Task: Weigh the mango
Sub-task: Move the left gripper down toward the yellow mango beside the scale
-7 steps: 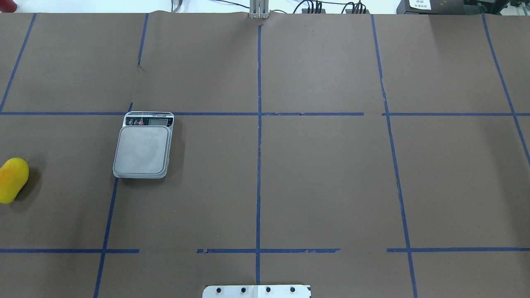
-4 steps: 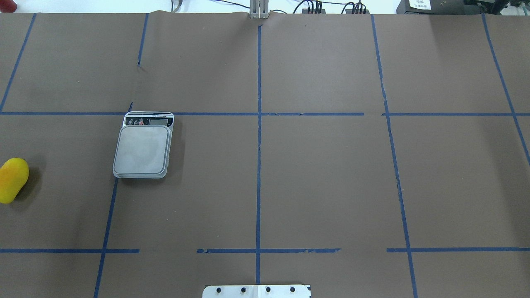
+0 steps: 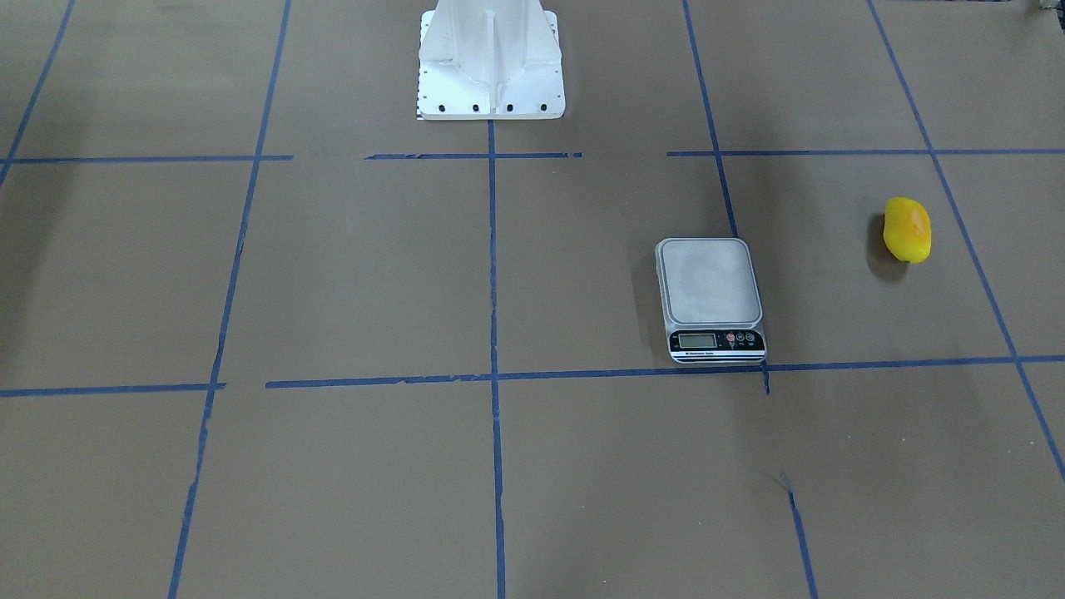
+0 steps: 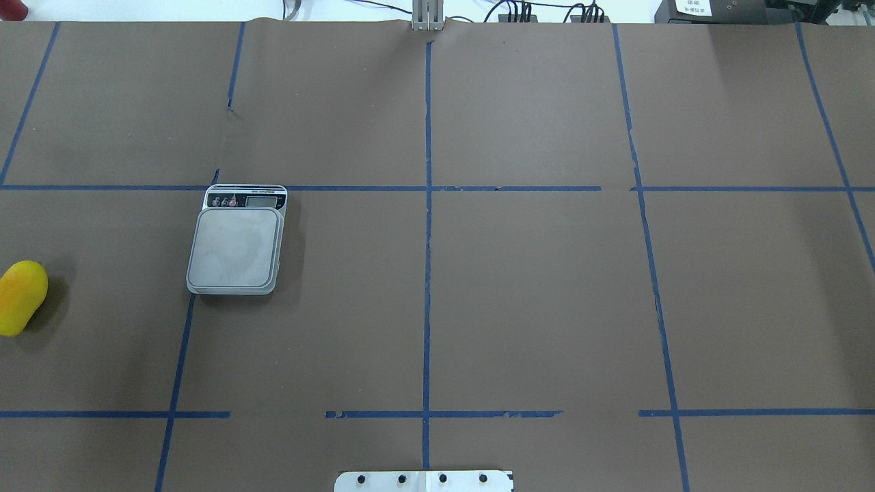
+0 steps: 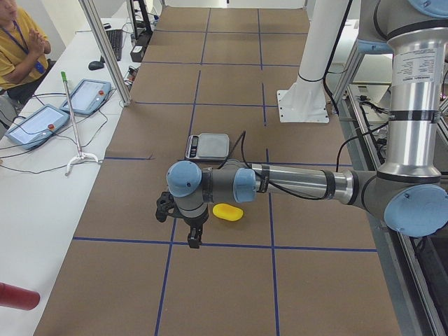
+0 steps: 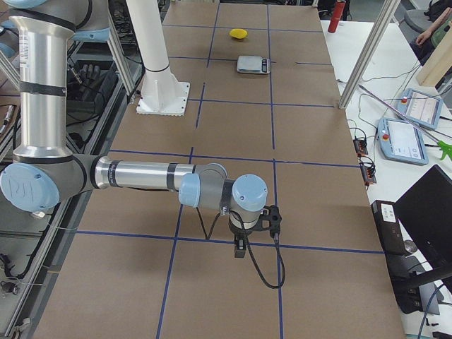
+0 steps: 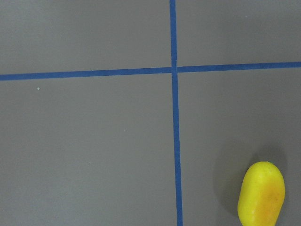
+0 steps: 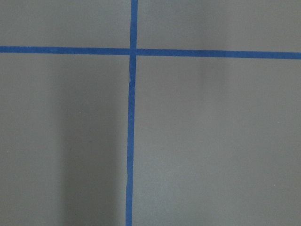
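The mango (image 4: 20,297), yellow with an orange blush, lies on the brown table at the far left edge of the overhead view, apart from the scale. It also shows in the front view (image 3: 907,230), the left side view (image 5: 227,212) and the left wrist view (image 7: 261,194). The grey scale (image 4: 236,247) with a bare platform (image 3: 711,291) stands to the mango's right. My left gripper (image 5: 194,241) hangs over the table just beside the mango; I cannot tell whether it is open or shut. My right gripper (image 6: 240,251) is far from both, and I cannot tell its state.
The white robot base (image 3: 491,66) stands at the table's near middle edge. Blue tape lines (image 4: 427,273) grid the brown table. Operator tablets (image 5: 42,119) and a person are on the side bench beyond the table's far edge.
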Controlling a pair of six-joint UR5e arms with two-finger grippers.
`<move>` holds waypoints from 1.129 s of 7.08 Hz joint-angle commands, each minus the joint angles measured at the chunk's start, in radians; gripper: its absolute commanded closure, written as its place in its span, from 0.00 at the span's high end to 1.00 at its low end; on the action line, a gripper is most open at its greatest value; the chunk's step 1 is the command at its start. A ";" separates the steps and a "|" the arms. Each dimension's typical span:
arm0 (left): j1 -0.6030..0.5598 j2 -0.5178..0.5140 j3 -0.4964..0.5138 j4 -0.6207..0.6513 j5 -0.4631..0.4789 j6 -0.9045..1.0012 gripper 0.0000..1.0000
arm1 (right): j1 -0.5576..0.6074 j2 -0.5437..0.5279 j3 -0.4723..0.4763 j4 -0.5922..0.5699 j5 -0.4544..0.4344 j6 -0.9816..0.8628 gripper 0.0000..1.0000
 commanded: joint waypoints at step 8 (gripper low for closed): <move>0.388 0.063 0.197 -0.739 0.002 -0.455 1.00 | 0.000 0.000 0.000 0.000 0.000 0.000 1.00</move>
